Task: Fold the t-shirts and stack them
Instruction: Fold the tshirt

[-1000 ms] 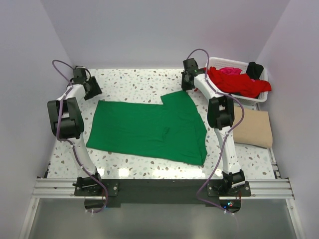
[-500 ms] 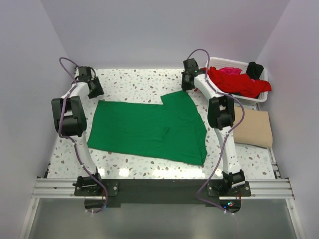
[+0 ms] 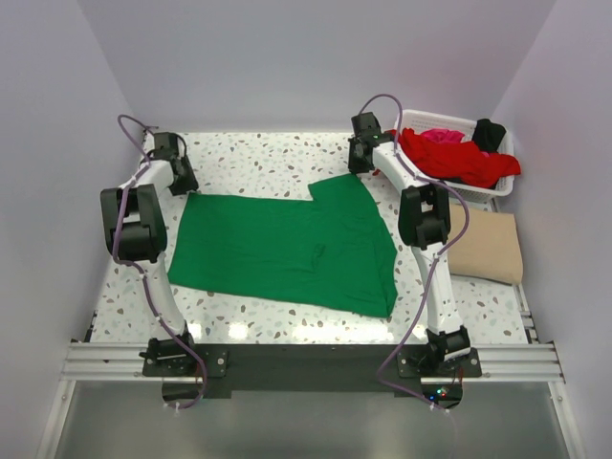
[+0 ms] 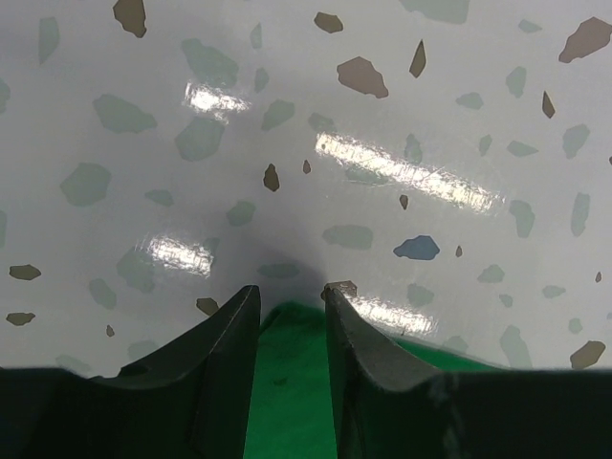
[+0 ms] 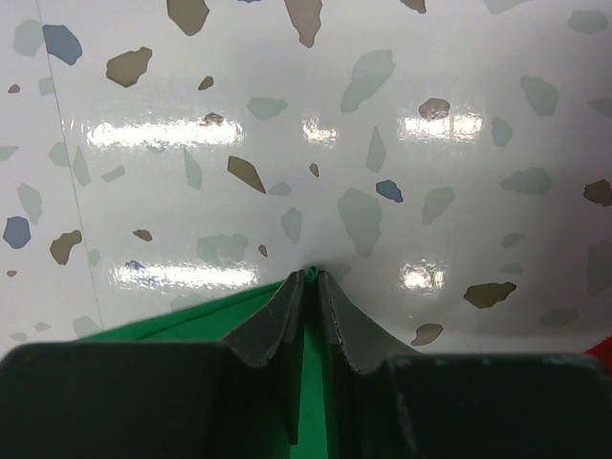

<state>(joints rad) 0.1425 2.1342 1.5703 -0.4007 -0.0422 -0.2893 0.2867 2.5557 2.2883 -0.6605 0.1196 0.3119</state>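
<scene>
From above, the green t-shirt (image 3: 287, 251) lies spread flat on the table (image 3: 268, 163). In the left wrist view, the left gripper (image 4: 292, 292), jaws slightly apart, straddles that shirt's corner without clamping it. In the right wrist view, the right gripper (image 5: 311, 277) has its jaws pinched tight on the shirt's far corner.

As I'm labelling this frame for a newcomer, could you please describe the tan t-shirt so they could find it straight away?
Start at the speckled table and go to its right edge, on the near side of the white basket. There lies the tan t-shirt. It alone is beige and a flat, neat rectangle; the green t-shirt is spread open mid-table.
</scene>
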